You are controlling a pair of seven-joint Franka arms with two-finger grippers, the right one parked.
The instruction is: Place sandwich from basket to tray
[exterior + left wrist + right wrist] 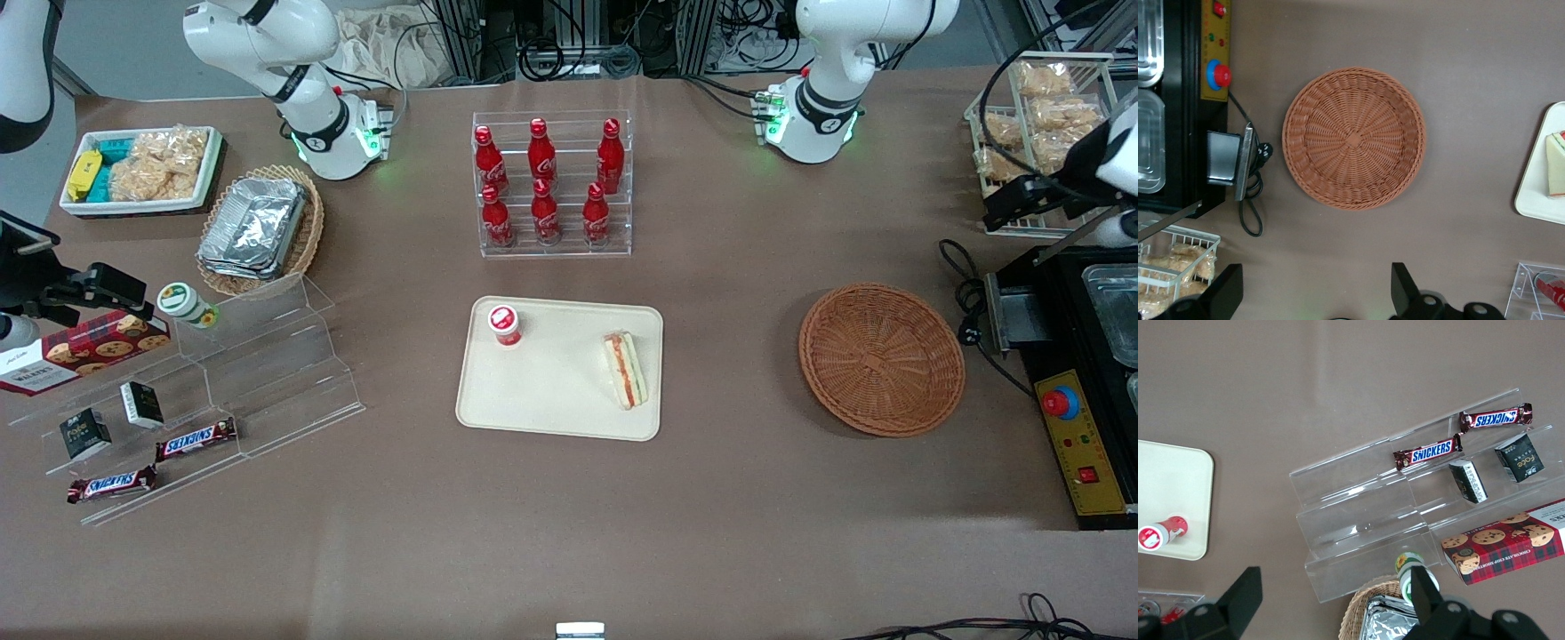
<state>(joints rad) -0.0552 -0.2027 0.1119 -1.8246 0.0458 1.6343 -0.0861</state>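
My gripper [1313,293] hangs high over the table [729,373] at the working arm's end, fingers [1403,287] spread wide and holding nothing. From the wrist camera I look straight down on the basket [1355,137]; its woven bowl has nothing in it. Sandwich [625,369] lies on the tray [551,391], close to the tray edge nearest the basket [881,359], well apart from the basket itself. Wrist view catches only a corner of the sandwich [1556,163] on the tray rim [1533,200]. A small red-capped cup [504,324] stands on the same tray, toward the parked arm's end. A rack of red bottles [544,182] sits farther from the front camera than the tray.
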